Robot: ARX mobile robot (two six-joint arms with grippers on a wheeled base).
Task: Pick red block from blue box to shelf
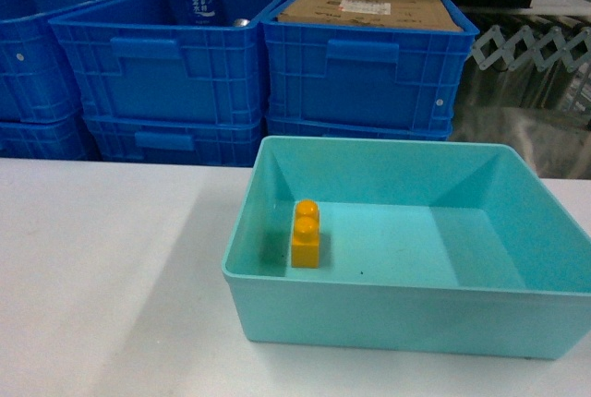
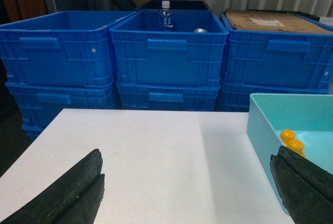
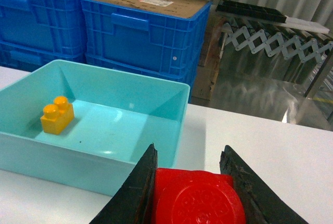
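block (image 3: 200, 198) out of box (image 3: 171, 104), clamped in right gripper (image 3: 192, 193) | left gripper (image 2: 187, 187) spread wide, empty | left: carry to shelf

A white table (image 1: 102, 286) is carrying the blue box (image 1: 397, 318), which is sitting flat toward its right side with a yellow brick (image 1: 306, 234) lying inside.

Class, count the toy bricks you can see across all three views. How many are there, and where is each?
2. The yellow brick stands inside the blue box, near its left wall. The red block is outside the box, held in the right gripper. No others show.
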